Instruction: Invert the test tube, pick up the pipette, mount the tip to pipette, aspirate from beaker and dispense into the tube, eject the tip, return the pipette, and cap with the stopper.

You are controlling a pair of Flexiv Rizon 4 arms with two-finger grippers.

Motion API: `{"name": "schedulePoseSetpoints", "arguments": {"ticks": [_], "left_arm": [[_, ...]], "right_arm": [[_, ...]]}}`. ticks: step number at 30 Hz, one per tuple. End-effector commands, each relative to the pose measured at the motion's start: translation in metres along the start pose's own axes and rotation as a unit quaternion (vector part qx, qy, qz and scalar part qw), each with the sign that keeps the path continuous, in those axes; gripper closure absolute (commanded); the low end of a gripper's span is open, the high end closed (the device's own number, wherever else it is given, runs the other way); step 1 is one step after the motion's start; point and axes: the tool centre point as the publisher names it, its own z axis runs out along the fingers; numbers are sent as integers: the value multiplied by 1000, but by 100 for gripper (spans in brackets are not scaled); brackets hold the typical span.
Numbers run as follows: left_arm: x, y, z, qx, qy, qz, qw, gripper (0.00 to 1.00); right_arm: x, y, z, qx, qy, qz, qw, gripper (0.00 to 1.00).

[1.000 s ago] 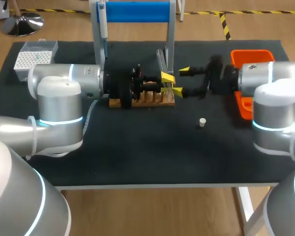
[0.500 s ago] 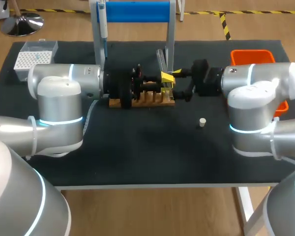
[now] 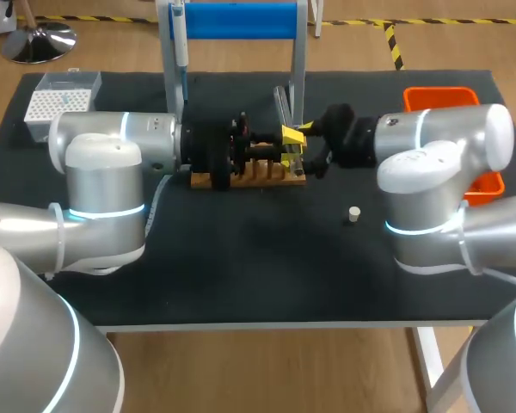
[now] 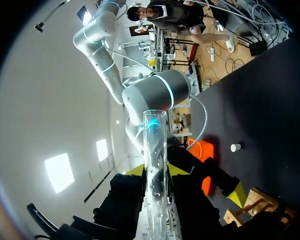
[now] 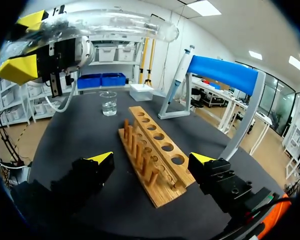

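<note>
**Above the rack: tube in the left tool, right tool wide**

Over the right end of the wooden rack point(image 3: 249, 172), toward the far edge of the surface point(image 3: 241, 267), the left tool point(image 3: 291, 139) grips the clear tube point(image 3: 281, 105). Its yellow tips press the glass from two sides. In the head view the tube lies close to level, reaching from the tips toward the far edge. The right tool point(image 5: 152, 159) sits just beside the left one at the same end of the rack. Its fingers are spread wide with nothing between them, and the rack lies ahead of and under them.

The stopper point(image 3: 354, 213) stands alone on the surface, right of the middle, on the near side of the rack and apart from it. The pipette point(image 3: 179, 34) hangs on the blue stand point(image 3: 232, 21) at the far edge. The beaker point(image 5: 108, 103) stands beyond the rack's left end. The tip box point(image 3: 56, 99) sits at the far left corner, and an orange bin point(image 3: 439, 96) at the far right corner, partly behind the right arm.
</note>
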Motion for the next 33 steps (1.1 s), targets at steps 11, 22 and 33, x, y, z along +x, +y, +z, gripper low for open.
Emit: {"name": "schedulePoseSetpoints", "arguments": {"ticks": [11, 22, 33], "left_arm": [[0, 0, 0, -1, 0, 1, 1000, 100], [0, 0, 0, -1, 0, 1, 1000, 100], [0, 0, 0, -1, 0, 1, 1000, 100]], "right_arm": [[0, -1, 5, 14, 6, -2, 1000, 0], [2, -1, 4, 13, 7, 2, 1000, 0], [2, -1, 4, 13, 7, 2, 1000, 0]]}}
